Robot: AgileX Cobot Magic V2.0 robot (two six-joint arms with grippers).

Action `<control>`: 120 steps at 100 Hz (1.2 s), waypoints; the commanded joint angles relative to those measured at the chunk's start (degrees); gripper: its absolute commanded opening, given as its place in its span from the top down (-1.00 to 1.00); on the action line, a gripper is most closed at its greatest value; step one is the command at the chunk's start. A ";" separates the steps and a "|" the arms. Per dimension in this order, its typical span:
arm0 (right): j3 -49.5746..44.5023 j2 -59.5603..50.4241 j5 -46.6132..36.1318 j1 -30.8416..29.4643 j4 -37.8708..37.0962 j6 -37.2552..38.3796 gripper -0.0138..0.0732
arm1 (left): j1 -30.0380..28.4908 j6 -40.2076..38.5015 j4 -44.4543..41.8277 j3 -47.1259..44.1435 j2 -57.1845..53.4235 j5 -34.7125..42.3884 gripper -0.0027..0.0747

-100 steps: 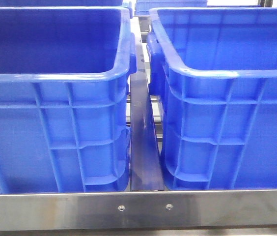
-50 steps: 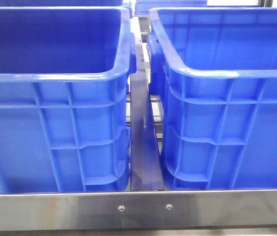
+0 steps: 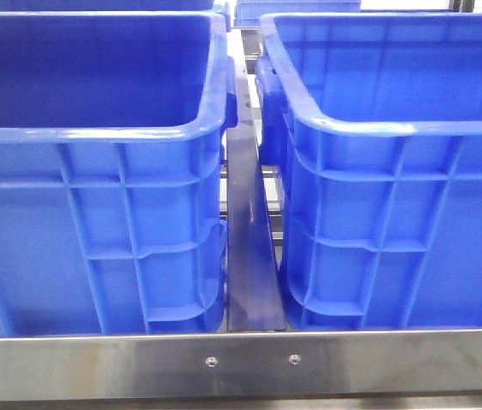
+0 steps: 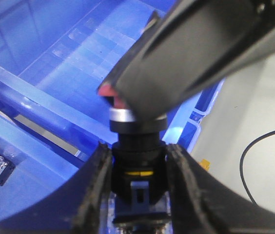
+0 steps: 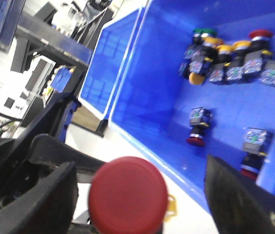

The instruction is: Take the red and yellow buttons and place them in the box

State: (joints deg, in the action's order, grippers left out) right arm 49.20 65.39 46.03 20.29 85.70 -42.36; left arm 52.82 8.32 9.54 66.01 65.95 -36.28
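Observation:
My left gripper (image 4: pixel 138 153) is shut on the black body of a red button (image 4: pixel 136 161). Its dark red cap (image 4: pixel 109 92) is mostly hidden behind one finger (image 4: pixel 201 53) of my right gripper. In the right wrist view the red cap (image 5: pixel 127 197) sits between the fingers of my right gripper (image 5: pixel 140 200), which stand wide apart, clear of the cap. Yellow buttons (image 5: pixel 241 46) lie with others in a blue crate (image 5: pixel 142 73). In the front view the box (image 3: pixel 395 126), lighter inside, stands at the right; no gripper shows there.
The twin blue crate (image 3: pixel 96 135), darker inside, stands at the left with a narrow gap (image 3: pixel 249 256) between the two. A steel rail (image 3: pixel 241 363) runs along the front. Red (image 5: pixel 196 141) and green (image 5: pixel 203 33) buttons also lie in the crate. A black cable (image 4: pixel 254 146) lies on the pale floor.

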 commanded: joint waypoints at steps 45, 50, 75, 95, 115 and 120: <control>2.90 -0.16 1.08 1.15 3.51 -1.71 0.38 | 0.43 -0.05 0.52 1.75 -1.33 3.78 0.66; 2.90 -0.16 1.01 1.15 3.51 -1.71 0.41 | 0.43 -0.05 -0.01 1.75 -1.33 3.60 0.45; 2.90 -0.16 -1.00 1.15 3.44 -3.15 0.41 | 0.43 -0.05 -1.69 1.75 -1.56 3.24 -0.62; 2.90 -0.16 -4.85 1.10 3.44 -4.88 0.41 | -1.71 -0.64 -2.05 1.75 -2.74 2.46 -0.69; 2.90 -0.42 -10.80 1.10 3.51 -9.28 0.41 | -9.39 -2.12 -2.29 -0.34 -6.65 2.31 -0.69; 2.90 -0.42 -12.19 1.10 3.51 -10.11 0.41 | -12.37 -2.12 -2.29 -1.32 -8.04 2.31 -0.69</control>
State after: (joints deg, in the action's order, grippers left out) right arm 49.96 66.13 36.14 21.33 85.84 -49.89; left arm 43.84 6.97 7.08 64.30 60.91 -37.16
